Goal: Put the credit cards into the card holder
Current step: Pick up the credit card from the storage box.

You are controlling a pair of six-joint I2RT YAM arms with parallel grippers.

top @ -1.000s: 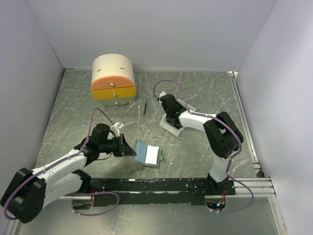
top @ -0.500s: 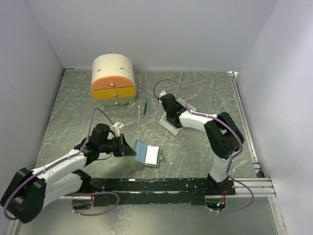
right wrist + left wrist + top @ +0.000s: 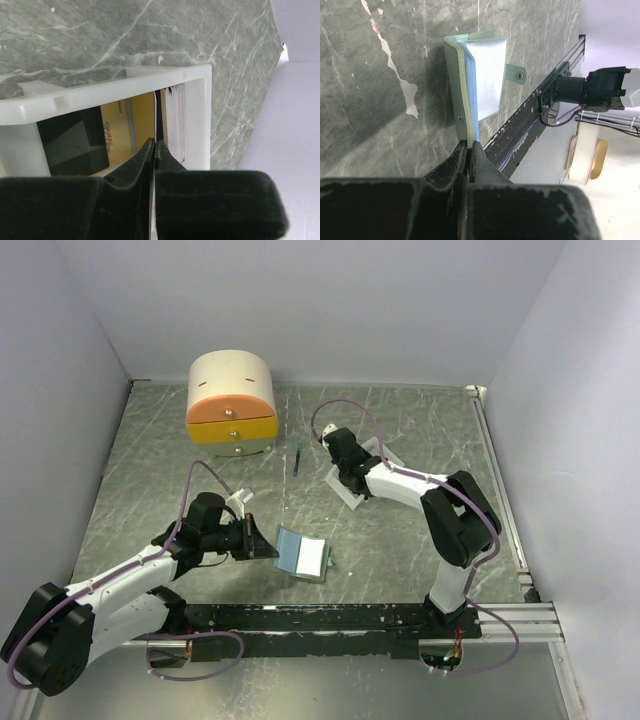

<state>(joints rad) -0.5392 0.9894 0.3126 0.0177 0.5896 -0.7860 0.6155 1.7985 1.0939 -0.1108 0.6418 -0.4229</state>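
The card holder (image 3: 302, 556) lies open in front of the left arm, pale blue and white inside, with a green cover (image 3: 454, 85). My left gripper (image 3: 268, 545) is shut on its left edge (image 3: 469, 145) and holds that flap upright. My right gripper (image 3: 349, 483) is over the white tray (image 3: 347, 497). In the right wrist view its jaws (image 3: 155, 145) are shut on a thin dark card (image 3: 158, 112) held on edge inside the tray (image 3: 197, 100). The gold card (image 3: 137, 122) lies flat in the tray, with a black patch (image 3: 75, 142) over its left part.
A cream-and-orange drawer box (image 3: 232, 400) stands at the back left. A thin blue stick (image 3: 298, 458) lies between it and the tray. The black rail (image 3: 330, 618) with the arm bases runs along the near edge.
My right gripper has shifted slightly toward the back left over the tray. The left arm and the card holder have not moved.
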